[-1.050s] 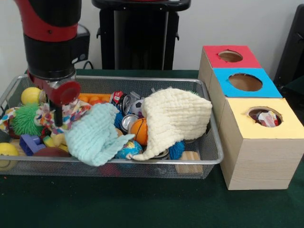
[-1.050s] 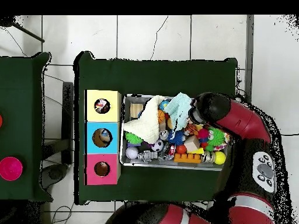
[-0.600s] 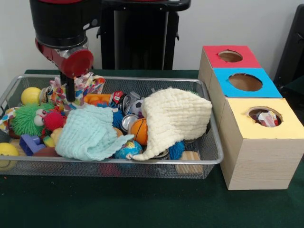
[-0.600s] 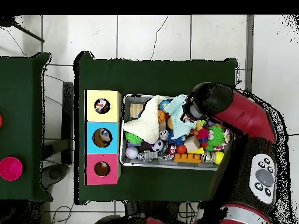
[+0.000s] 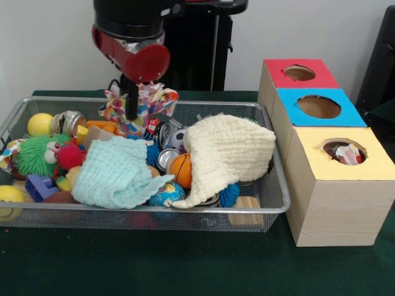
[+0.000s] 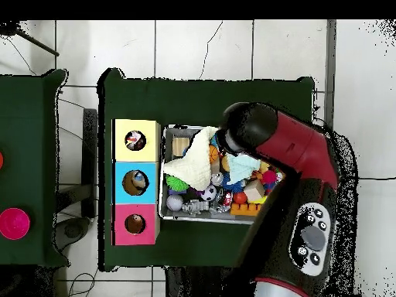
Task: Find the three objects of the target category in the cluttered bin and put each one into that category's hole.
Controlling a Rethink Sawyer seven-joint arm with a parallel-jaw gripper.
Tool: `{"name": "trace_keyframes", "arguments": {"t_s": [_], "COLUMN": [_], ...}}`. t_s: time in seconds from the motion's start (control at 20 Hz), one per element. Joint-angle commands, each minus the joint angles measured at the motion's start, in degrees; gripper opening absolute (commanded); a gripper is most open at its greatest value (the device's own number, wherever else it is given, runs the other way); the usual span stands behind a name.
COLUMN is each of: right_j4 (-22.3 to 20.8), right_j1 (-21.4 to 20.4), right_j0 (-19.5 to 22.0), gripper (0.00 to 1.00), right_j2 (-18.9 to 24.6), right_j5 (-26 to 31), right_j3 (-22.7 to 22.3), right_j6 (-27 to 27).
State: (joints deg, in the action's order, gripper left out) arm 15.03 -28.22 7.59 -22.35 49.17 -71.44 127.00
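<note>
Gripper [image 5: 131, 110] clamped on multicoloured patterned cloth [image 5: 150, 98], raised above wire mesh bin [image 5: 271, 185]; yellow box hole [image 5: 343, 152] already holding something similar

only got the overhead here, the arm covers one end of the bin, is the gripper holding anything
Observer: Yes. In the front view the gripper is shut on a multicoloured patterned cloth.
Operator: is it lifted out or dragging in the clutter
Observer: Lifted. The cloth hangs above the toys, over the near side of the wire bin. I cannot tell whether its lowest edge touches anything.
Operator: what's hidden under the arm at that end
Observer: A green fuzzy toy and a yellow ball lie in that end of the bin.
</note>
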Motion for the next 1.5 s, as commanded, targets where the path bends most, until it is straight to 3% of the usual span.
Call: {"name": "trace_keyframes", "arguments": {"t_s": [0.05, 0.25, 0.95, 1.5], "right_j4": [3.7, 6.4, 11.1, 13.5], "right_j1": [4.5, 4.7, 7.7, 9.3], "right_j0": [-2.5, -3.9, -9.1, -15.0], "gripper": [0.0, 0.0, 0.0, 0.0], "right_j2": [2.2, 3.4, 2.9, -0.5], "right_j5": [0.0, -1.4, -4.3, 1.1], "right_j3": [-4.4, -6.6, -6.4, -2.4], "right_j6": [19.2, 23.0, 28.3, 35.8]}}
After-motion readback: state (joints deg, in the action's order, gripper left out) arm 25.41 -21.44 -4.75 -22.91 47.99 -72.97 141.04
